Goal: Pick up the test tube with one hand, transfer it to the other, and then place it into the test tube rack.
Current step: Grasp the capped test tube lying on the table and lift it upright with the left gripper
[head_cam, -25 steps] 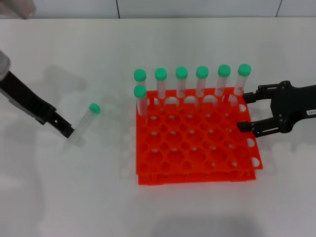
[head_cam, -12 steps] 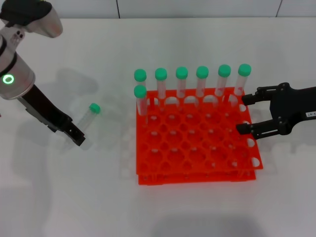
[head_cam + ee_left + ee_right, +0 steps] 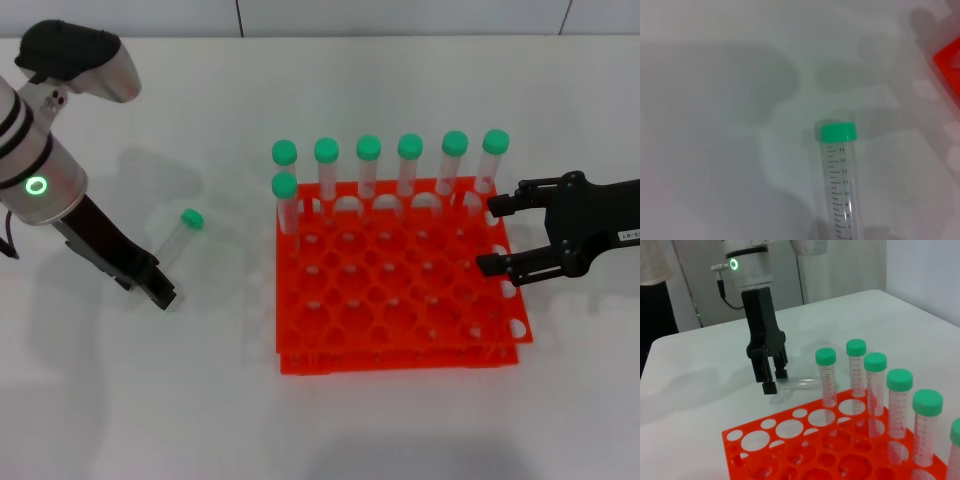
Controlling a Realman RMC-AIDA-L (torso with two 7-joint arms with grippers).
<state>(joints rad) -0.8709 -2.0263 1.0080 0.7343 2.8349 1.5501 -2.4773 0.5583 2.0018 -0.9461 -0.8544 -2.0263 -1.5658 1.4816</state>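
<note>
The test tube (image 3: pixel 176 243) lies on the white table left of the rack, its green cap (image 3: pixel 192 218) pointing away from me. It also shows in the left wrist view (image 3: pixel 841 185) and the right wrist view (image 3: pixel 801 384). My left gripper (image 3: pixel 160 293) on the white arm with the green light is low at the tube's bottom end. In the right wrist view its fingers (image 3: pixel 775 381) stand slightly apart beside that end. The orange-red rack (image 3: pixel 400 345) holds several green-capped tubes (image 3: pixel 367 165). My right gripper (image 3: pixel 492 235), with the white label, is open over the rack's right edge.
The standing tubes fill the rack's back row, with one more (image 3: pixel 285 205) in the second row at the left. The rack's other holes (image 3: pixel 790 427) are empty. The table's far edge runs along the top of the head view.
My left arm has swung in and its gripper has moved right and nearer me, down to the lying tube's bottom end. The tube has not moved. The right gripper has barely shifted.
</note>
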